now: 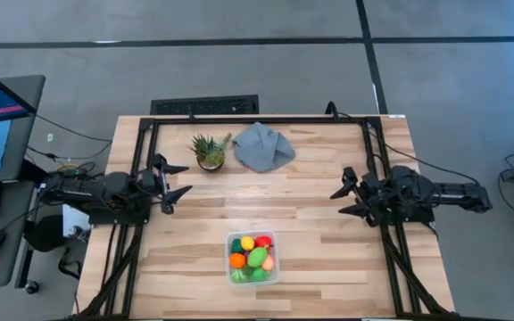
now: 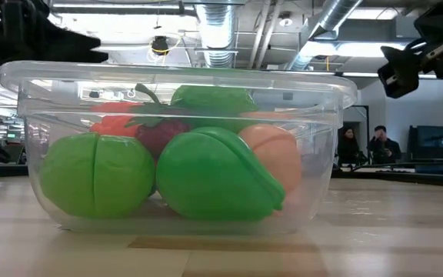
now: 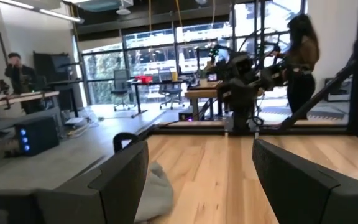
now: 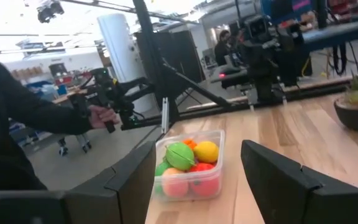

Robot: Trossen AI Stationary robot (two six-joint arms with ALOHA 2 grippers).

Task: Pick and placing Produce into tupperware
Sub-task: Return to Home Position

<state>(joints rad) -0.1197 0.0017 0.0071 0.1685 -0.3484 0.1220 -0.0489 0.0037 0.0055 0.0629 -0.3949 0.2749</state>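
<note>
The clear tupperware (image 1: 253, 259) stands on the wooden table near its front edge, midway between the arms. It holds the produce (image 1: 255, 257): green, red, orange and yellow toy pieces piled inside, seen close in the low view (image 2: 206, 173) and in the right wrist view (image 4: 188, 163). My left gripper (image 1: 179, 181) hovers open at the table's left side, pointing toward the middle, with nothing between its fingers (image 3: 123, 180). My right gripper (image 1: 343, 201) hovers open at the right side, pointing back at it, likewise with nothing between its fingers. Both stand well apart from the tupperware.
A spiky green potted plant (image 1: 210, 152) and a crumpled grey cloth (image 1: 263, 147) sit toward the table's far edge. Black frame rails (image 1: 141, 169) run along the table's sides. A person's dark sleeve (image 4: 17, 112) shows beyond the table's near edge.
</note>
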